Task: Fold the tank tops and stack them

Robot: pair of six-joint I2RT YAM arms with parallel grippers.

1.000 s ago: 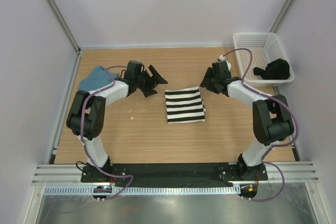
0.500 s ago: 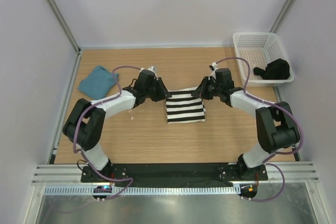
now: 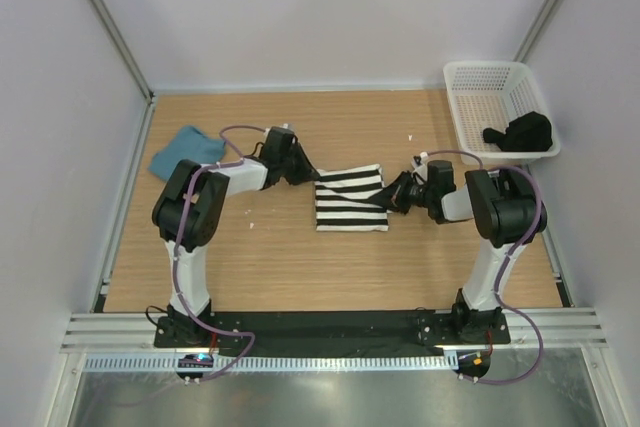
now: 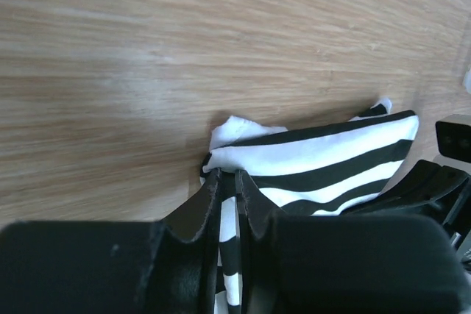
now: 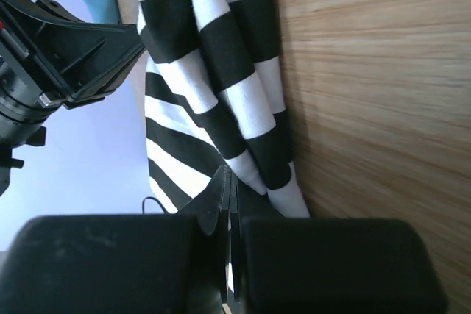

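The striped tank top (image 3: pixel 350 202) lies folded in the middle of the table. My left gripper (image 3: pixel 309 176) is low at its far left corner, shut on a fold of the cloth; the stripes (image 4: pixel 324 154) run between the fingers (image 4: pixel 210 187). My right gripper (image 3: pixel 393 194) is down at the cloth's right edge, about midway along, shut on a thin layer of the striped tank top (image 5: pixel 213 56). The teal tank top (image 3: pixel 182 148) lies folded at the far left, away from both grippers.
A white mesh basket (image 3: pixel 470 97) stands at the far right corner with a black object (image 3: pixel 522 133) in it. The left gripper's body (image 5: pixel 73 42) shows in the right wrist view across the cloth. White walls close in the table.
Both arms dropped from above the table to the striped top's far left corner and the middle of its right edge, and their jaws closed on the cloth. The far edge is now slightly pulled and wrinkled.
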